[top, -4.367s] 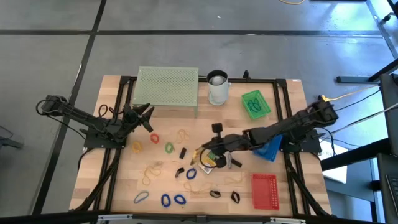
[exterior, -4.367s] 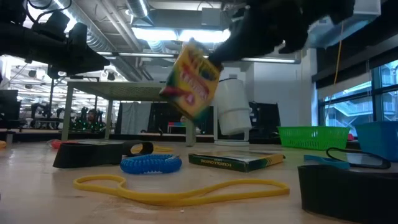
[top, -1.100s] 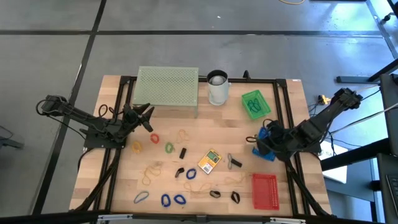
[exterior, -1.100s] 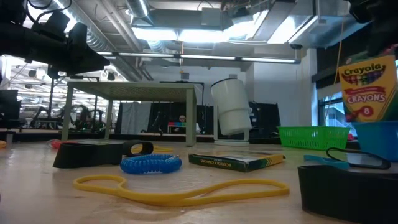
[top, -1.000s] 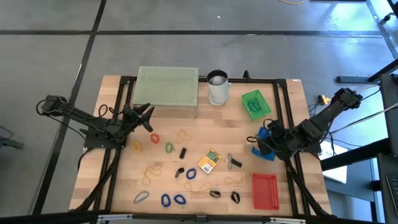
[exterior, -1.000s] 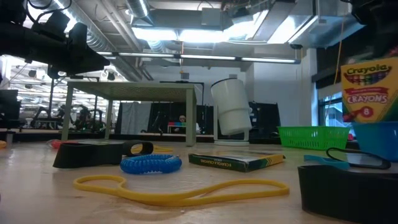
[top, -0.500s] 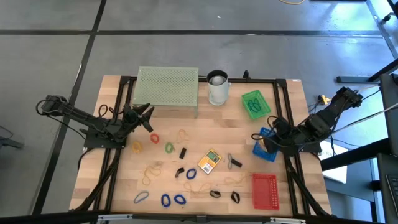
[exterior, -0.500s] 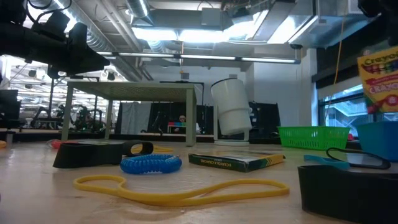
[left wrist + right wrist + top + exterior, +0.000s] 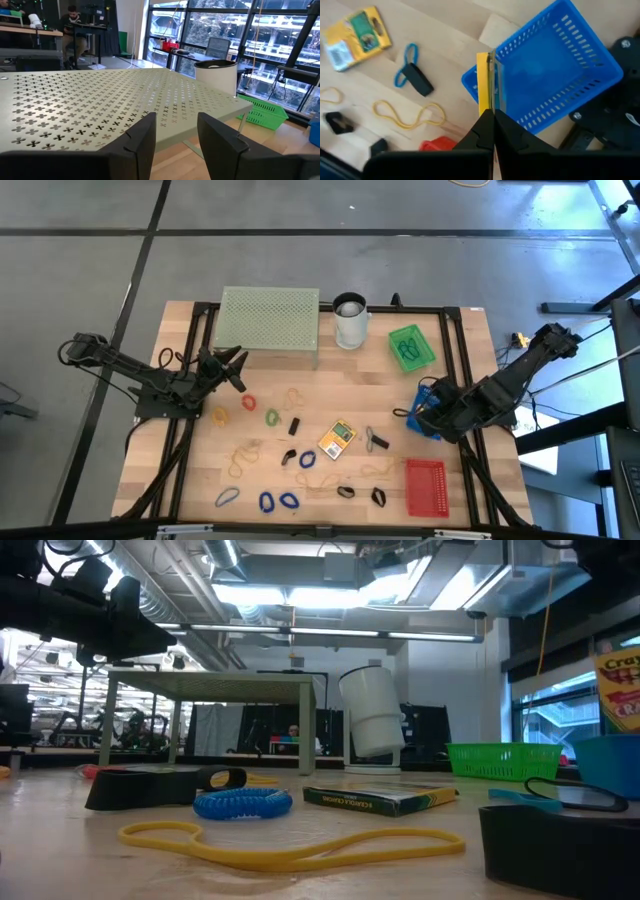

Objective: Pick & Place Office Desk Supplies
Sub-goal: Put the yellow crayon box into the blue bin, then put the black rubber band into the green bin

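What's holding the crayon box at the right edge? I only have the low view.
Observer: The right gripper. Its fingers are shut on the crayon box, which it holds edge-on.
Operator: Over what?
Observer: In the right wrist view the box lines up with the rim of the blue basket. It is not released yet.
Operator: Left arm?
Observer: The left gripper hovers beside the pale green mesh stand, fingers open and holding nothing.
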Robot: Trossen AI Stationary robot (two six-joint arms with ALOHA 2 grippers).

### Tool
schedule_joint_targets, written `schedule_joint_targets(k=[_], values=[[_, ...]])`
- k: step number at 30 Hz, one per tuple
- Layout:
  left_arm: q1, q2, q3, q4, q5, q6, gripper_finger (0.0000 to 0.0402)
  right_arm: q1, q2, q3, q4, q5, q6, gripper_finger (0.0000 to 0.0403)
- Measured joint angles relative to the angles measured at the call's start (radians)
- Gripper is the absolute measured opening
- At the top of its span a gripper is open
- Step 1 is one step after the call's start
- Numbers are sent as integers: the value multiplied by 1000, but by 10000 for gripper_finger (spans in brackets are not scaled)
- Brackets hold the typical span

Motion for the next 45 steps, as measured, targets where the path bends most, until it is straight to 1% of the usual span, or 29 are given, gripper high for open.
schedule_joint_targets(k=[13, 29, 34, 45], values=[[0, 0, 0, 0, 0, 0, 139, 0, 148, 0, -20, -22, 0, 2], [0, 0, 0, 0, 0, 0, 139, 0, 201, 0, -103, -23, 3, 19], [0, 0, 0, 0, 0, 0, 139, 0, 202, 0, -109, -22, 2, 39], [0, 0, 0, 0, 0, 0, 139, 0, 202, 0, -194, -21, 30, 107]])
